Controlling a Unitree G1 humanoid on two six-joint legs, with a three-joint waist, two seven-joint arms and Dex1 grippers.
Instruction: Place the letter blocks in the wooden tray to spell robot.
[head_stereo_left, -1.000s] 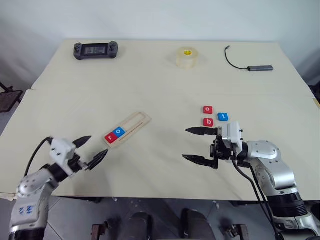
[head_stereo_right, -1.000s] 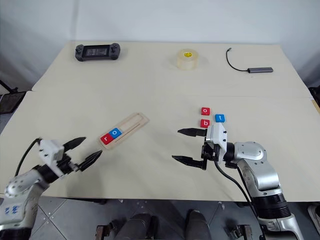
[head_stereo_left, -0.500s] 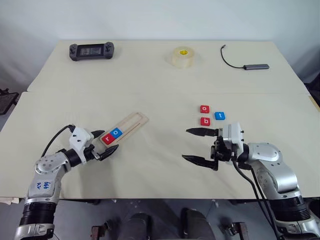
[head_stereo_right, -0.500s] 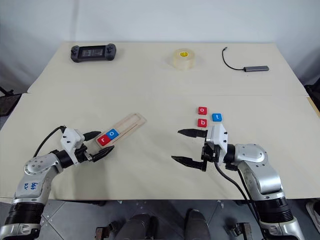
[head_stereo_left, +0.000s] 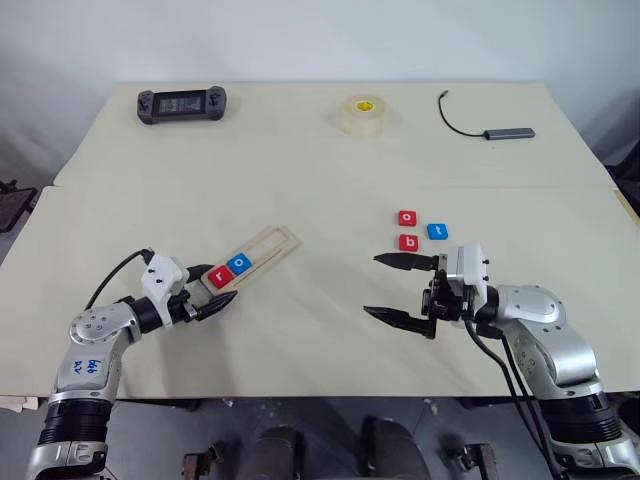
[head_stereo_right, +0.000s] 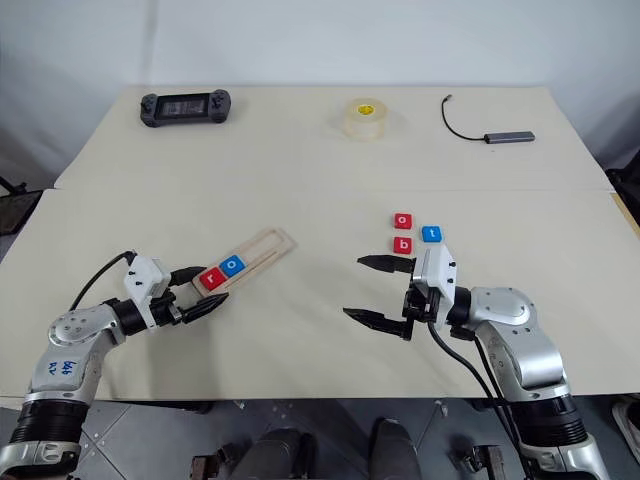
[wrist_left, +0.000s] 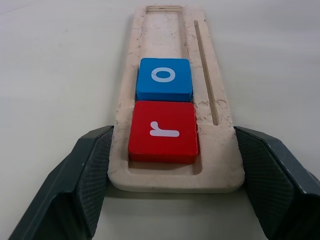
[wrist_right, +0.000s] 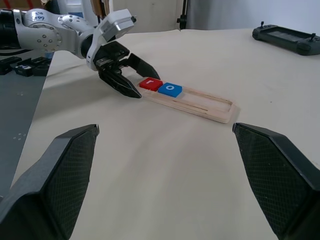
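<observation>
The wooden tray (head_stereo_left: 275, 245) lies slanted on the table, left of centre. A red "r" block (head_stereo_left: 219, 279) and a blue "o" block (head_stereo_left: 240, 264) sit side by side at its near end. My left gripper (head_stereo_left: 220, 283) straddles that near end, one finger (wrist_left: 95, 165) against each long side of the tray. Right of centre, three loose blocks lie flat: a red "o" (head_stereo_left: 407, 217), a blue "t" (head_stereo_left: 437, 231) and a red "b" (head_stereo_left: 409, 242). My right gripper (head_stereo_left: 371, 285) hovers open and empty just in front of them, pointing left.
Along the far edge lie a black game controller (head_stereo_left: 181, 101), a roll of clear tape (head_stereo_left: 362, 114) and a black cable with a grey hub (head_stereo_left: 500, 128). A seam crosses the table between them and the tray.
My left gripper came forward from the table's front-left edge and closed its fingers around the tray's near end. The tray slid slightly right. The right arm stayed still.
</observation>
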